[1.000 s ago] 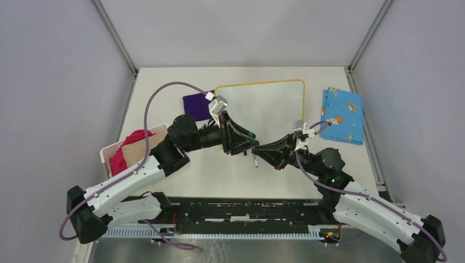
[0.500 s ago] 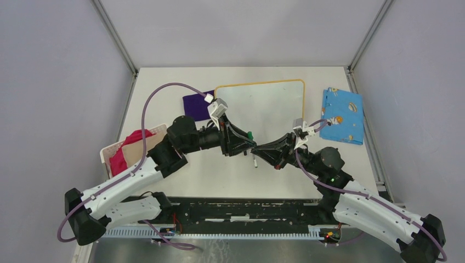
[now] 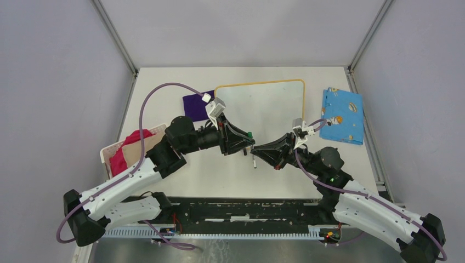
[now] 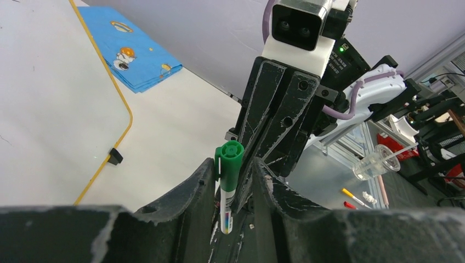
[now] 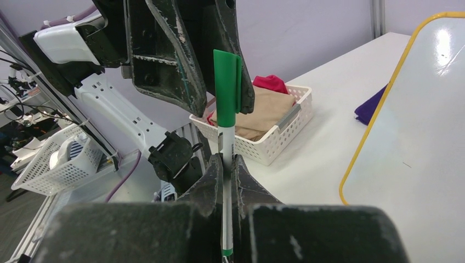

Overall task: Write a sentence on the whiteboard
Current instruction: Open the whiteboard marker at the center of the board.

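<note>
1. Left arm (image 3: 137,172) has shifted its wrist slightly left since a second ago, and its purple cable loop (image 3: 159,90) has gone with it. The right arm (image 3: 362,200) and the marker are where they were.
2. Both arms meet mid-counter, just over the near edge of the board.
3. Right jaws: clenched on a white-barrelled marker (image 5: 226,137), gripping the barrel below the cap. In the right wrist view the marker stands upright out of the jaws.
4. Left jaws: released, straddling the marker's green cap (image 4: 229,164). In the left wrist view one side sits right against the cap's clip and a thin gap shows on the other side. They are not clamped on it.
5. The cap is on the marker.
6. The two sets of jaws point at each other, nearly tip to tip.
7. Task thing: the rounded rectangular whiteboard with a thin light-orange frame (image 3: 268,107) lies flat at the far middle of the white counter (image 3: 219,175). One small black foot (image 4: 114,158) shows on its edge.
8. A folded purple cloth (image 3: 196,104) lies just left of the board, touching or slightly under its left edge; I cannot tell which.
9. A folded blue cartoon-patterned cloth (image 3: 342,115) lies right of the board, apart from it, near the counter's right edge.
10. A white slotted plastic basket (image 3: 107,153) sits at the near left of the counter, holding a red cloth (image 3: 125,150) and a tan cloth (image 3: 140,149).
</note>
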{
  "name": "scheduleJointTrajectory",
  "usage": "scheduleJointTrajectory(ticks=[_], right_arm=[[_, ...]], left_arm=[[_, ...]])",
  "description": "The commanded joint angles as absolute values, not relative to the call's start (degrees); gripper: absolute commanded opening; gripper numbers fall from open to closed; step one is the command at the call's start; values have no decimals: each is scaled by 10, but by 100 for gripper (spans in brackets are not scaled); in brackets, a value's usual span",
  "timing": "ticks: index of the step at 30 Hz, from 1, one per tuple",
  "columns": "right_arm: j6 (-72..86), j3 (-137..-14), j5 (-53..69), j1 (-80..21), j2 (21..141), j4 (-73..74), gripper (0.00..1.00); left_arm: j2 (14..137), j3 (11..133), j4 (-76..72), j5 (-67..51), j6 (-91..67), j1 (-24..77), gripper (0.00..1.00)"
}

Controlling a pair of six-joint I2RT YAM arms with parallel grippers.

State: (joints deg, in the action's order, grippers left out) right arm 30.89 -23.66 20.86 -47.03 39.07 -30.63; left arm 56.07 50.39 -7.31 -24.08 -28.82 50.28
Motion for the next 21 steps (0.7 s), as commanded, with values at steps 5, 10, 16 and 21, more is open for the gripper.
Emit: scheduleJointTrajectory(ticks=[5,10,16,21], right_arm=[[317,-254,218,-472,390,-334,0],[315,-252,219,-472,384,-326,3],[316,-240,240,-472,382,-333,48],[361,-232,275,-472,398,-420,64]], left_arm=[[554,512,-96,-255,-266,506,20],[560,513,-97,-267,-270,506,2],[538,495,-129,-264,-295,506,2],[530,486,-159,-290,-326,506,2]])
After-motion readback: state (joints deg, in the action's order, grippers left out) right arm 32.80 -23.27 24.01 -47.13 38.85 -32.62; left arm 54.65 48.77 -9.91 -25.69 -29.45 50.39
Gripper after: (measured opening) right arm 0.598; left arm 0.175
